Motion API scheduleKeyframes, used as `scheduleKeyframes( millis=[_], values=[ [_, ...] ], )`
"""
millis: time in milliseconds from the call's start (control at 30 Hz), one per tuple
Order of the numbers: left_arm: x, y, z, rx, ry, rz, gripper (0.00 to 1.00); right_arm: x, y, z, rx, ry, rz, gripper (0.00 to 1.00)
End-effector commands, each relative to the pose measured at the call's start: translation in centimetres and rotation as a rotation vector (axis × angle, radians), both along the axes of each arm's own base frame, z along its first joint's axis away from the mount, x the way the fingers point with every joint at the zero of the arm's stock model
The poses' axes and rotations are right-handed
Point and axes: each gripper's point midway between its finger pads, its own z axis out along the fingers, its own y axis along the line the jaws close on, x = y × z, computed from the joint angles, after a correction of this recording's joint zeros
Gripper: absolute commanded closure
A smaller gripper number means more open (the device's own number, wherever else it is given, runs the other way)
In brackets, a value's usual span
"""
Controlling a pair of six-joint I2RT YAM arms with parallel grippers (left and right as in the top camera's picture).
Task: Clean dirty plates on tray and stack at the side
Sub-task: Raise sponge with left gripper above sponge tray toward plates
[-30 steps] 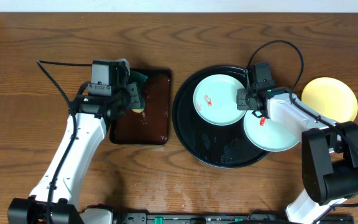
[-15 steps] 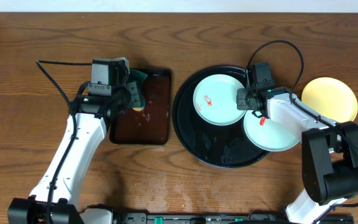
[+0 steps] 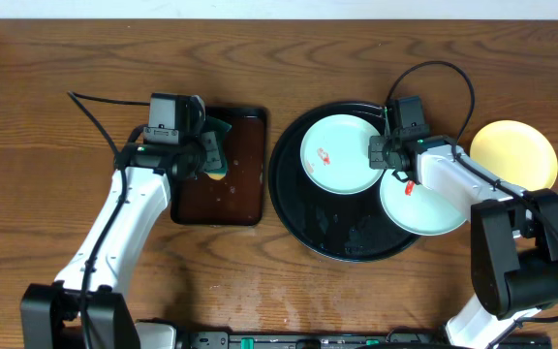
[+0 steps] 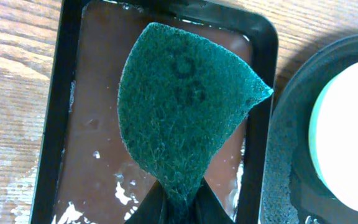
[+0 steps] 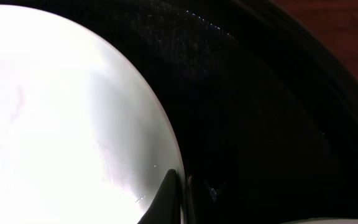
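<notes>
We see left end effector (image 4: 176,208) pinching green sponge (image 4: 185,99) over brown tray (image 4: 98,124). Right end effector (image 5: 180,198) is clamped on the rim of upper blue-white plate (image 5: 61,118), red-smeared, in black tray (image 3: 318,233). Lower blue-white plate (image 3: 434,213) overlaps that tray's right rim. Yellow plate (image 3: 516,155) sits on table (image 3: 46,68) just beside.
</notes>
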Motion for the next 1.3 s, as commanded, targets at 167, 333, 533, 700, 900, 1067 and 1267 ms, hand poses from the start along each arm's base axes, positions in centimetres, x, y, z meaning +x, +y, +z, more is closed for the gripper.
scheduleKeyframes(
  millis=[167,333,533,700,900,1067,1267],
  values=[
    [0.3,1.9,1.3,0.088,0.011,0.062,0.93,-0.1,-0.8,-0.5,-0.014,0.01,-0.019,0.99],
    [0.8,1.9,3.5,0.092,-0.002,0.066,0.93,-0.1,-0.8,-0.5,-0.014,0.01,-0.019,0.99],
    [0.7,2.0,4.6,0.112,0.087,0.065,0.93,-0.1,-0.8,-0.5,-0.014,0.01,-0.019,0.99],
    [0.8,1.7,2.6,0.128,0.189,0.051,0.93,-0.1,-0.8,-0.5,-0.014,0.01,-0.019,0.99],
    [0.6,1.1,-0.5,0.145,0.277,0.026,0.93,-0.1,-0.8,-0.5,-0.014,0.011,-0.019,0.99],
    [0.7,1.1,-1.3,0.149,0.298,0.025,0.93,-0.1,-0.8,-0.5,-0.014,0.011,-0.019,0.99],
    [2.4,0.8,-0.9,0.136,0.225,0.028,0.93,-0.1,-0.8,-0.5,-0.014,0.01,-0.019,0.99]
  ],
)
